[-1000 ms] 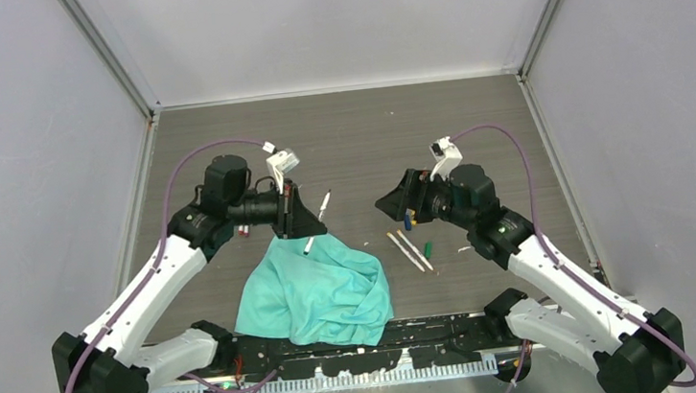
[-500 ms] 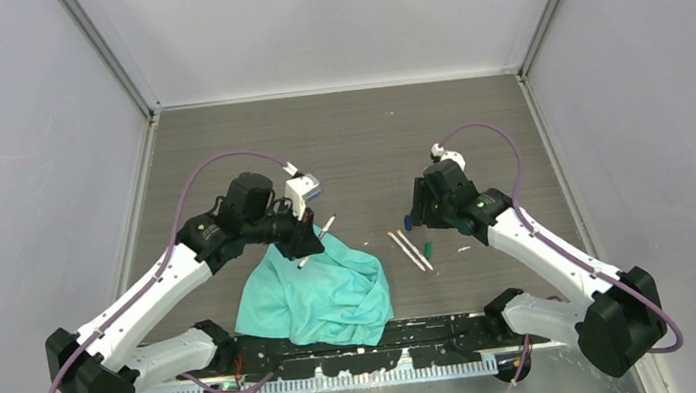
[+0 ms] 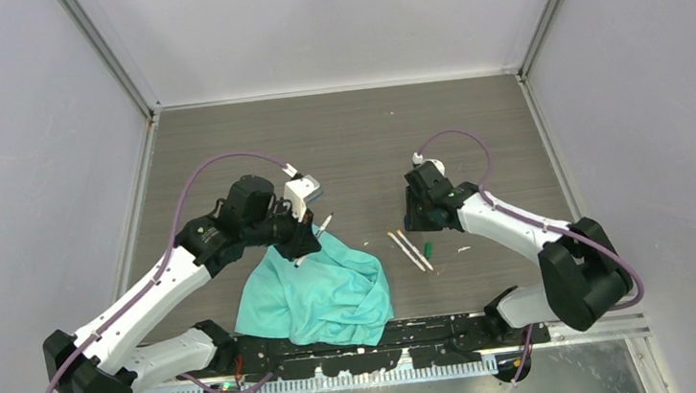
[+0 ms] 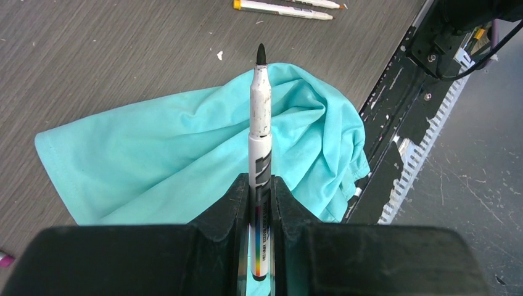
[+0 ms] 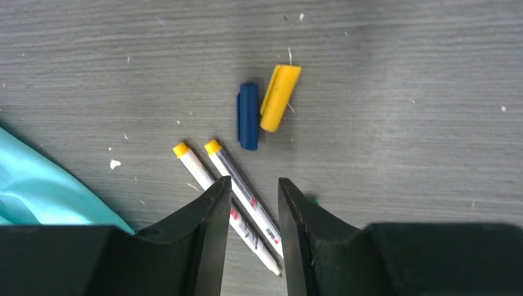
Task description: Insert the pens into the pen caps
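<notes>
The left gripper (image 4: 260, 182) clamps a pen (image 4: 259, 111) by the barrel, dark tip pointing out over the cloth (image 4: 154, 148). The right gripper (image 5: 253, 183) stands apart-jawed and empty. The blue cap (image 5: 248, 116) and yellow cap (image 5: 279, 97) lie on the table (image 5: 401, 123) just ahead of its fingertips, long axes roughly along its reach, so the right arm is nearer.

Teal cloth (image 3: 320, 291), crumpled, on tbl (image 3: 339, 140)

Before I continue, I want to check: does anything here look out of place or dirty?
A teal cloth lies crumpled below the left gripper; the pen it holds has dark smudges on its barrel.
</notes>
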